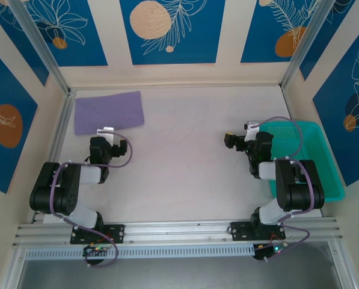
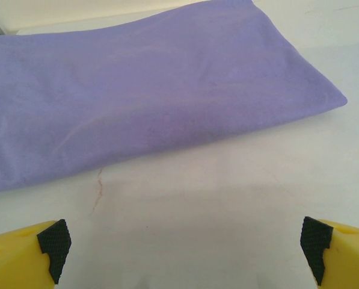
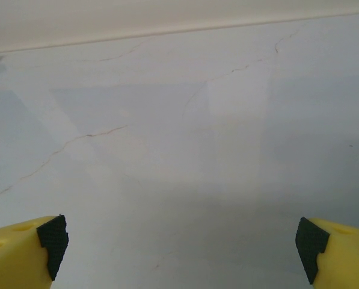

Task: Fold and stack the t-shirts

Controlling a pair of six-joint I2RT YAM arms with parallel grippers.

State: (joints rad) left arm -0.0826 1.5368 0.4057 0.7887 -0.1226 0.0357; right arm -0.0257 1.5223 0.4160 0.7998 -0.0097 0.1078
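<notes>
My left end effector (image 2: 184, 248): fingers wide apart, nothing between them, over bare bench (image 1: 185, 174). Folded purple t-shirt (image 2: 149, 90) lies flat just ahead of it, plain side up, not touching. Its long edge runs across left wrist view. Seen from above, t-shirt sits at far left corner of bench. My right end effector (image 3: 182, 248): fingers apart, empty, t-shirt well off to its left. Teal basket (image 1: 326, 159) just to its right.

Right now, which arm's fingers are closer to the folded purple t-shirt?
Left. The left fingers hover open just short of the t-shirt, at its near edge; the right fingers are far across the table, near the teal basket.
</notes>
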